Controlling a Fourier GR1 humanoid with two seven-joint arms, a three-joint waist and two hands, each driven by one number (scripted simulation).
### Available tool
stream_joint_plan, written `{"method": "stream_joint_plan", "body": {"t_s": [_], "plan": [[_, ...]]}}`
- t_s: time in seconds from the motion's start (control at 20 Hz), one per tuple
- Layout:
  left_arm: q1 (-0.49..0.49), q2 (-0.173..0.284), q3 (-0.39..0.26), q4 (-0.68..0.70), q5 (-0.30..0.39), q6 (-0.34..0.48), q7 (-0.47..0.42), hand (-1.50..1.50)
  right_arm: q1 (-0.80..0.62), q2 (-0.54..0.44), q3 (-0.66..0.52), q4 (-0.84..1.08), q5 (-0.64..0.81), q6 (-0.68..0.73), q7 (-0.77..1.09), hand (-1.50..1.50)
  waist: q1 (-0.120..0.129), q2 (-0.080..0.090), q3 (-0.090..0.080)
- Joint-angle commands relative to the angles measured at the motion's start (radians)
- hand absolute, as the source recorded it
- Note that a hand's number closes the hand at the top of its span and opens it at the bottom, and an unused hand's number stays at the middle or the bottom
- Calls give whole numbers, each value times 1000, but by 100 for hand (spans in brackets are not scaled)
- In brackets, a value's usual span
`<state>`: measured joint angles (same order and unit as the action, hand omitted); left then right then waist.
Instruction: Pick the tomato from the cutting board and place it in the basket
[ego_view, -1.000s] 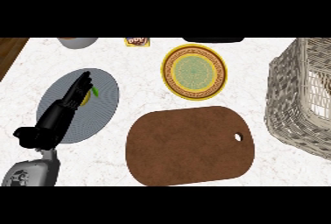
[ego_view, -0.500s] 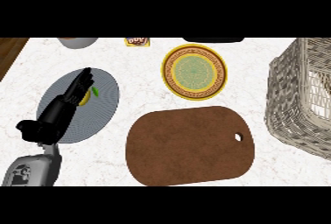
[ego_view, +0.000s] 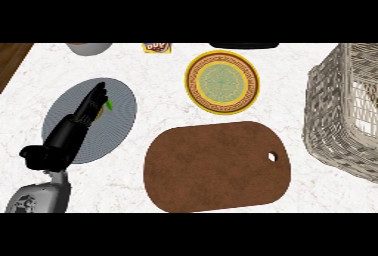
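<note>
Left hand (ego_view: 87, 111) edged up grey plate (ego_view: 122, 125), yellow label (ego_view: 156, 47) unreadable

Brown cutting board (ego_view: 218, 167) bare; wicker basket (ego_view: 347, 115) right.

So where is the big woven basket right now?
In the head view, the grey woven wicker basket sits at the counter's right edge, just right of the brown oval cutting board and the yellow-rimmed round plate.
</note>
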<state>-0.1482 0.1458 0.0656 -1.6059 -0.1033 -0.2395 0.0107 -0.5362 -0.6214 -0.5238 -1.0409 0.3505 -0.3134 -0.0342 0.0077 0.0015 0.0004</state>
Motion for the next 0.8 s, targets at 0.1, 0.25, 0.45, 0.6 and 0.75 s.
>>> {"method": "stream_joint_plan", "body": {"t_s": [0.1, 0.25, 0.45, 0.6, 0.75], "plan": [[9, 10, 14, -26, 30, -28, 9, 0, -86, -72, 0, 135, -40, 23, -72, -150, 1, 0, 0], [-32, 15, 30, 8, 30, -21, 28, 0, -69, -79, -34, 123, -112, 66, -130, -150, -3, 0, 0], [-4, 20, 34, -43, 36, -20, 46, 0, -109, -76, -92, 133, -199, 82, -116, -150, 1, -2, 0], [-8, 21, 31, -3, 21, -20, 13, 0, -94, -103, -160, 121, -262, 85, -47, -150, -8, -2, 0], [-31, 35, 62, -5, 39, -19, 25, 0, -43, -129, -174, 109, -318, 178, 34, -150, -13, -3, 0]]}}
